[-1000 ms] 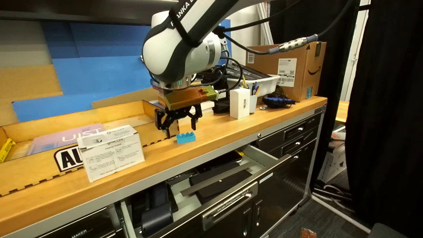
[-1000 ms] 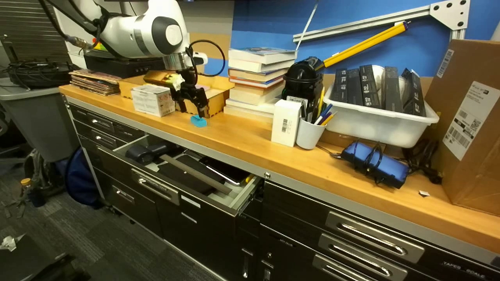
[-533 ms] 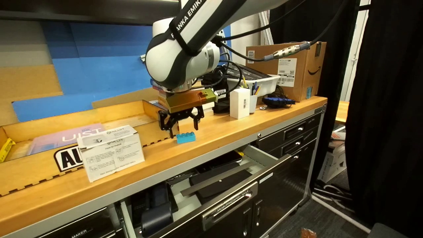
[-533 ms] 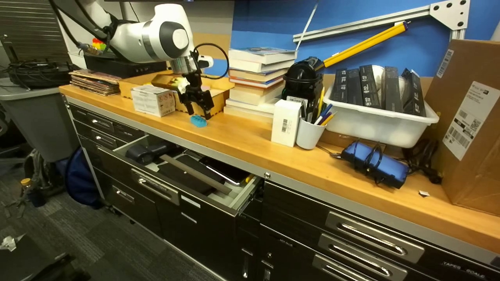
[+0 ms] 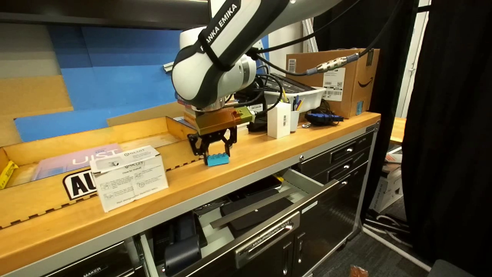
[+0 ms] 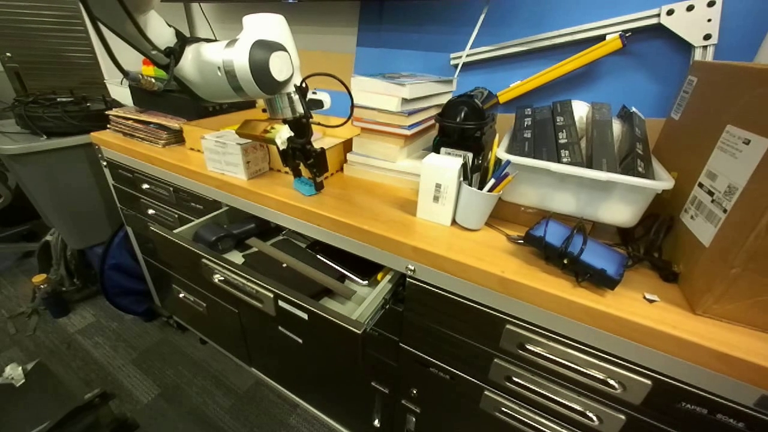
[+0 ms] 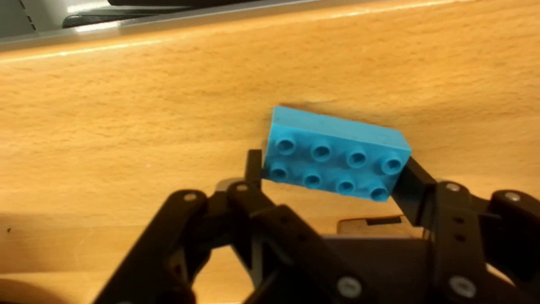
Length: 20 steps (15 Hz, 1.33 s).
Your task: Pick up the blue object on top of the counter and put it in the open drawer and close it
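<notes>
The blue object is a light-blue studded block (image 7: 337, 162), resting on or just at the wooden counter (image 7: 147, 105). My gripper (image 7: 333, 172) has its black fingers (image 7: 254, 164) against the block's two short ends and is closing on it. In both exterior views the gripper (image 5: 217, 154) points down at the counter, and the block (image 6: 305, 186) shows between its fingertips. Below the counter's front edge, the drawer (image 6: 318, 318) is pulled out, with dark items and a flat metal strip inside. A corner of its grey interior appears at the wrist view's top left.
A white printed carton (image 5: 130, 179) stands beside the gripper, before a low wooden tray (image 5: 142, 132). Stacked books (image 6: 396, 114), a slim white box (image 6: 439, 189) and a pen cup (image 6: 476, 207) stand farther along the counter. A drawer handle (image 6: 237, 285) juts from the front.
The arm has come down over the block. The fingers, apart and above it before, are closing on its ends, and the block has shifted very slightly. The drawer has not moved.
</notes>
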Each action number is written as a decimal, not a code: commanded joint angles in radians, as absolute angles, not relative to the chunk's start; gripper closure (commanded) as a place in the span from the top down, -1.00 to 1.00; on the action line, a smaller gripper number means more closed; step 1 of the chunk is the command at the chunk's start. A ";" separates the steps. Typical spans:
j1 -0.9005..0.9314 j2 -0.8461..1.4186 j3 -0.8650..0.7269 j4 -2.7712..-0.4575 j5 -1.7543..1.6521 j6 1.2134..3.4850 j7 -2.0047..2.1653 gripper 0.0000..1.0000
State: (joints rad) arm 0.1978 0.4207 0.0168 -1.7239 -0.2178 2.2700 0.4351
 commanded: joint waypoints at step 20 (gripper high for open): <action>0.196 0.154 0.044 -2.324 -0.325 2.451 0.555 0.99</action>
State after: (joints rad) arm 0.1866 0.1746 0.0483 -2.2922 -0.2827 2.3960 0.5029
